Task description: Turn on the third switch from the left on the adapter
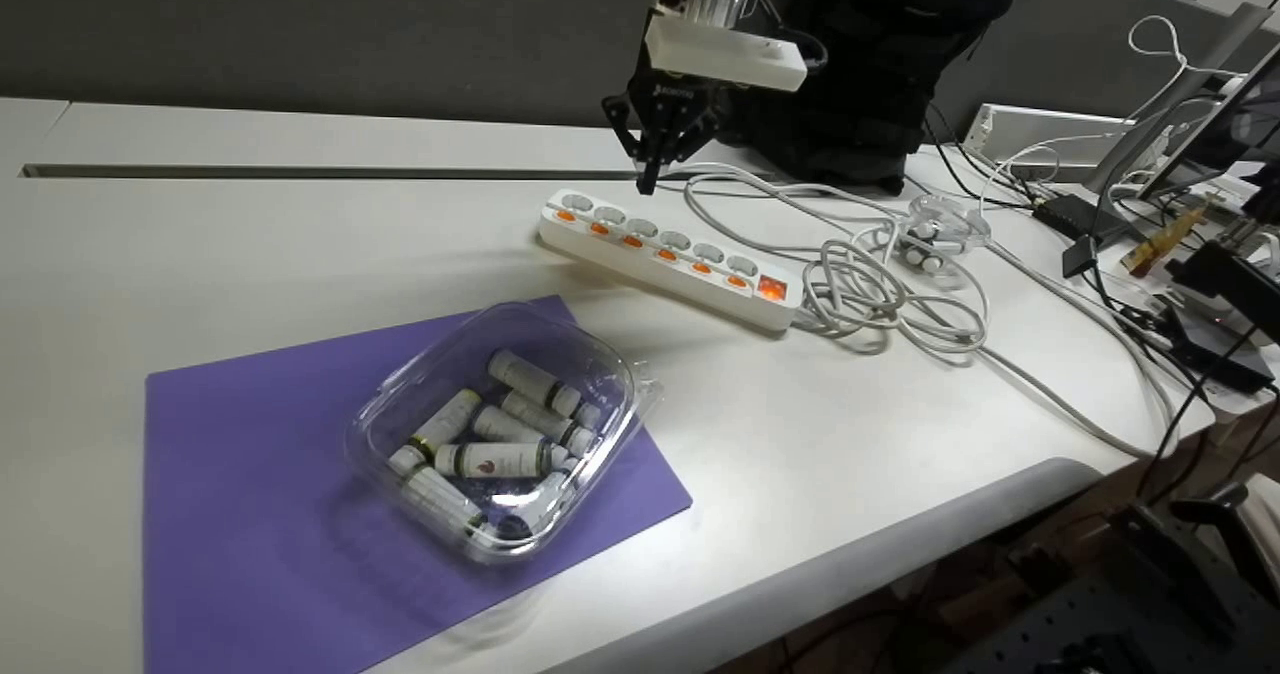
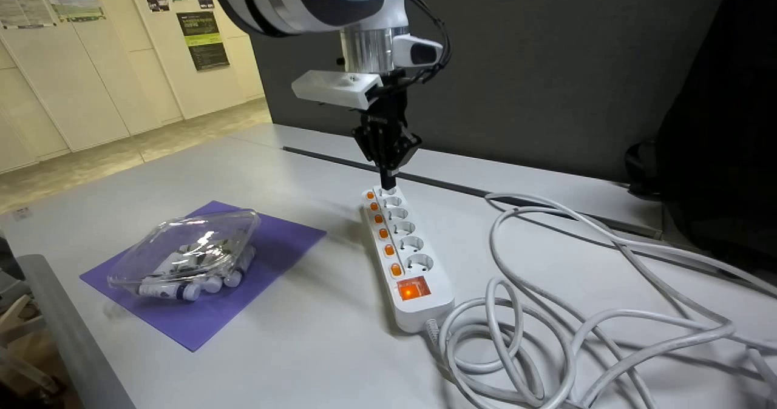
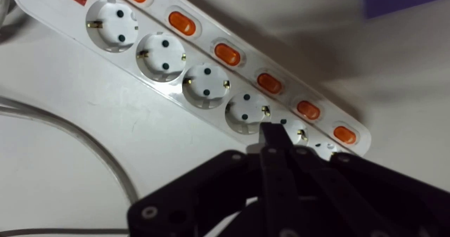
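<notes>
Because the claw (image 2: 388, 180) is pressed together on nothing, it should poke cleanly. The adapter (image 1: 662, 270) lies on the bench (image 1: 780, 434) below; line up over the third switch (image 1: 632, 241), then push gently, straight down.

Arm (image 2: 349, 2), white with dark bands, hangs in from above, dropping into a silvery wrist (image 2: 367, 51) with black cables (image 2: 446, 39) looped alongside. From where I stand the black gripper (image 2: 388, 181) points down in both exterior views — tips lowest, knuckle links (image 3: 197, 189) sticking out to both sides. Wrist view has the fingers (image 3: 276, 136) together.
</notes>
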Controlling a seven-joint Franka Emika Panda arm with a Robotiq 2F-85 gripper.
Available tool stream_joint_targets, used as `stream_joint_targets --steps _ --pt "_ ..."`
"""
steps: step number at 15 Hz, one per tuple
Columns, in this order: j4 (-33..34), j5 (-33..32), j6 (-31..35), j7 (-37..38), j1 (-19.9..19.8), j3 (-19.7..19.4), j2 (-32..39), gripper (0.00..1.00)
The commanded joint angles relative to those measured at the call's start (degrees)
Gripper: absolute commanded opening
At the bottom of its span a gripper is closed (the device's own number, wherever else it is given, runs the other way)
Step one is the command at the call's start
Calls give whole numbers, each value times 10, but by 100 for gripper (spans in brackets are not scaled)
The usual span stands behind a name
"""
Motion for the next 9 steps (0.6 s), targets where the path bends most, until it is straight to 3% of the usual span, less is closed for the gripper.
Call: stream_joint_targets --steps 1,9 --pt "0 -3 0 2 -2 3 1 1" --pt "-1 -23 35 -9 12 3 23 0"
